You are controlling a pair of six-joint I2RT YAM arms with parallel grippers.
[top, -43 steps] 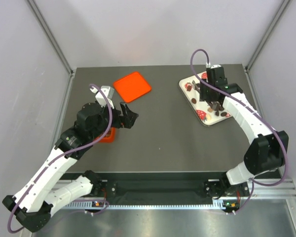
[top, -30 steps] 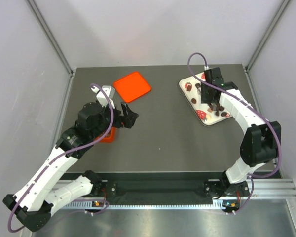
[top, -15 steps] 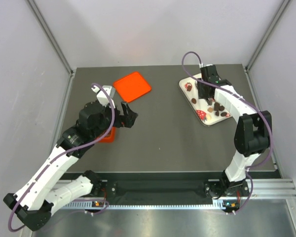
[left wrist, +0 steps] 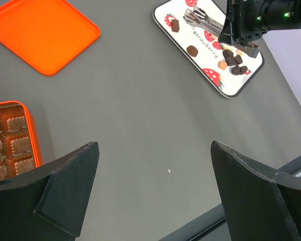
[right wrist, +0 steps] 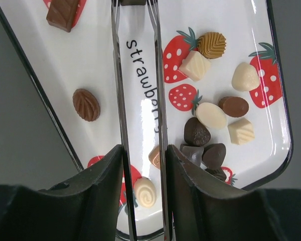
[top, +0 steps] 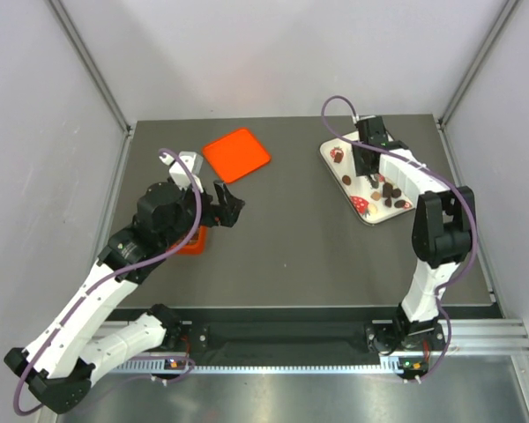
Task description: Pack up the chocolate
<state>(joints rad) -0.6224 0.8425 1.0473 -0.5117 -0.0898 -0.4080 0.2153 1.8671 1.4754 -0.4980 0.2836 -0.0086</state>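
Pinching metal tongs with the right fingers over the chocolate tray; left fingers spread wide.

Closed on both thin arms of the tongs (right wrist: 116,75) with the fingers of the right gripper (right wrist: 144,150), low over the white strawberry-print tray (right wrist: 105,60) at about 2 o'clock on the worktop (left wrist: 140,110). Lying loose on that tray, the chocolate (right wrist: 196,132): dark and cream pieces bunched at 3 to 5 o'clock of the tongs, one brown oval alone at 9 o'clock. Hovering empty near 9 o'clock of the worktop with the left gripper (left wrist: 153,150), just beside the orange-red box (left wrist: 12,135); at 11 o'clock, the flat orange lid (left wrist: 42,32).
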